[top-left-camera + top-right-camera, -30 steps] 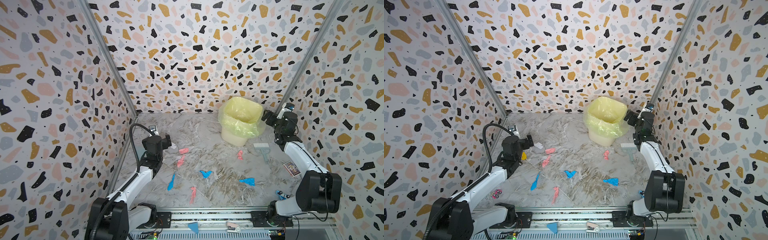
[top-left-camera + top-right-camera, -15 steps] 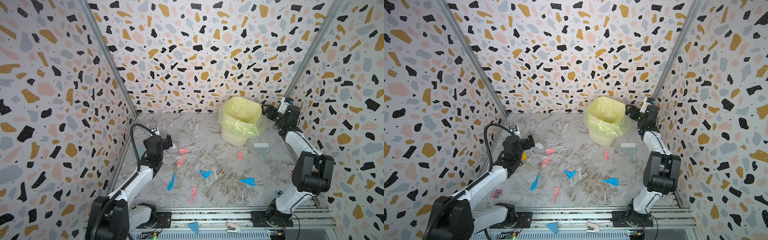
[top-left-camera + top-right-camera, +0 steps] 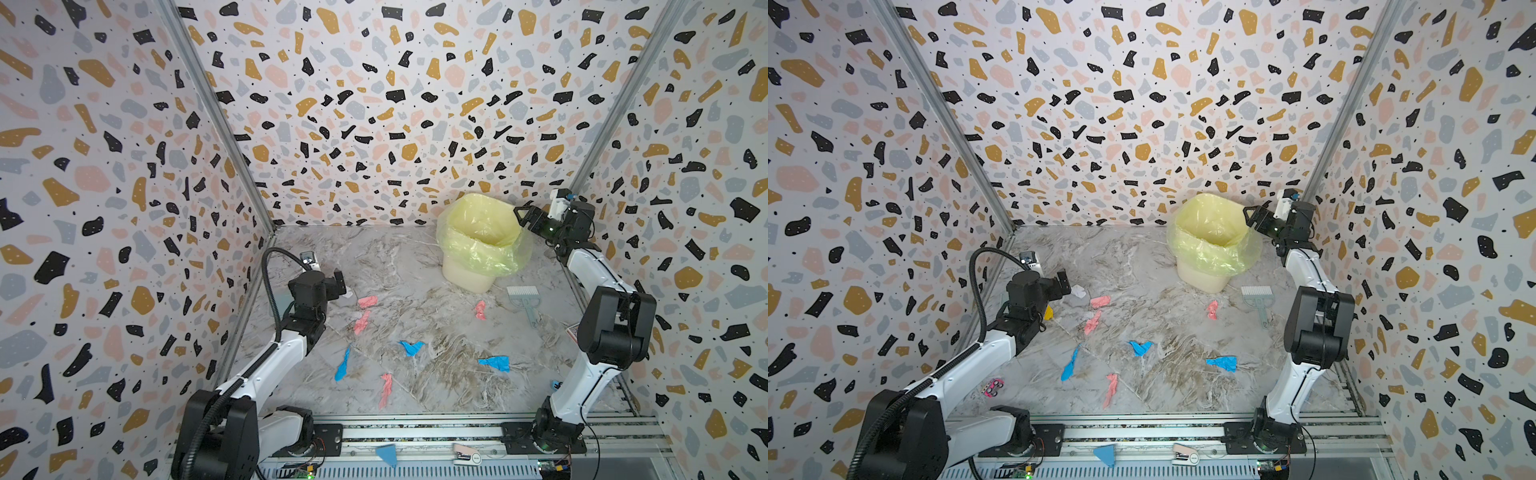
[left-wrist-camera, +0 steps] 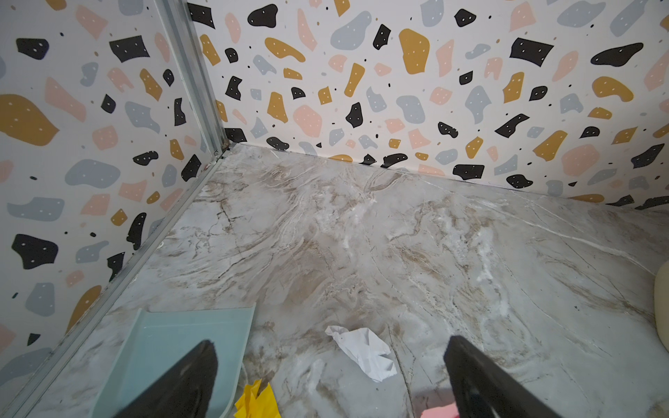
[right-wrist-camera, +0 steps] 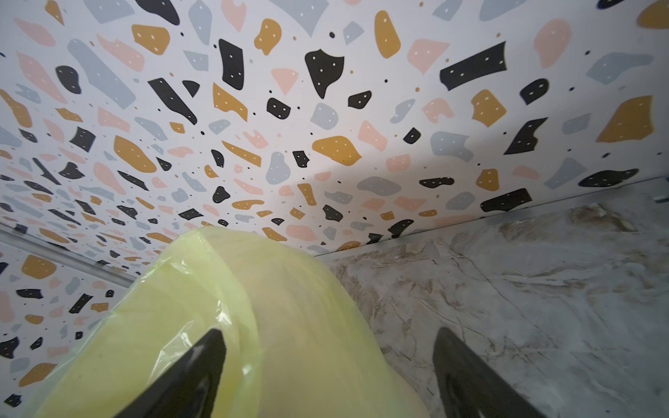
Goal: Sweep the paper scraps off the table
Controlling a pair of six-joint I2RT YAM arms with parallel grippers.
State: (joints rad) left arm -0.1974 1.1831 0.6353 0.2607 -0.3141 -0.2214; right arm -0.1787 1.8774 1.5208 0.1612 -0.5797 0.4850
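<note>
Paper scraps lie scattered over the marble table (image 3: 399, 257): pink scraps (image 3: 367, 301) (image 3: 480, 309) (image 3: 385, 388) and blue scraps (image 3: 411, 347) (image 3: 494, 363) (image 3: 343, 365). My left gripper (image 3: 340, 283) (image 4: 330, 340) hovers open and empty over the left of the table. A crumpled white scrap (image 4: 364, 351) (image 3: 1079, 291) lies just ahead of it and a yellow scrap (image 4: 255, 401) just under it. My right gripper (image 3: 521, 214) (image 5: 328, 330) is open at the back right. Its jaws straddle the wall of the yellow-bagged bin (image 3: 478, 245) (image 5: 253, 325).
A pale blue dustpan (image 4: 173, 347) lies by the left wall, under my left gripper. A small brush (image 3: 524, 301) lies right of the bin, a printed card box (image 3: 572, 330) behind my right arm, and a pink toy car (image 3: 993, 386) near the left arm. A blue scrap (image 3: 386, 453) sits on the front rail.
My right arm has sunk slightly and swung its gripper over to the bin's rim, with the jaws a little narrower. The left arm has barely moved.
</note>
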